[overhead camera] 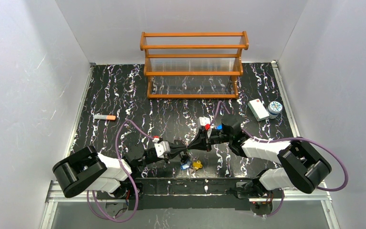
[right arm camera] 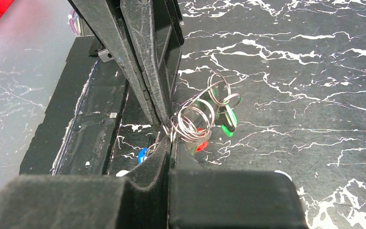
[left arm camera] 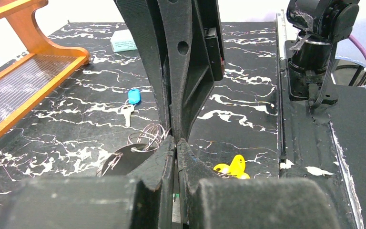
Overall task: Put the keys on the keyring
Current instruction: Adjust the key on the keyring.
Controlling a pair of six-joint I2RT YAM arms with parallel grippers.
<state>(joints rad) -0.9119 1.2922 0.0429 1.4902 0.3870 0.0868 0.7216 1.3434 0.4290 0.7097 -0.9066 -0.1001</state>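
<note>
Nearest to my bases, two loose keys lie on the table, the blue key (overhead camera: pixel 186 166) and the yellow key (overhead camera: pixel 198 165), just beside each other. Seen from above, they are at about six o'clock from where my jaws meet, and I judge my left arm a little nearer to them. Just beyond, my left gripper (left arm camera: pixel 176 145) and my right gripper (right arm camera: pixel 170 138) are both closed tight, tip against tip. Both, it seems, pinch the thin wire of the keyring (right arm camera: pixel 193 119). The green key (right arm camera: pixel 228 128) and the red key (right arm camera: pixel 201 146) sit among its coils. The ring's long axis I cannot tell.
</note>
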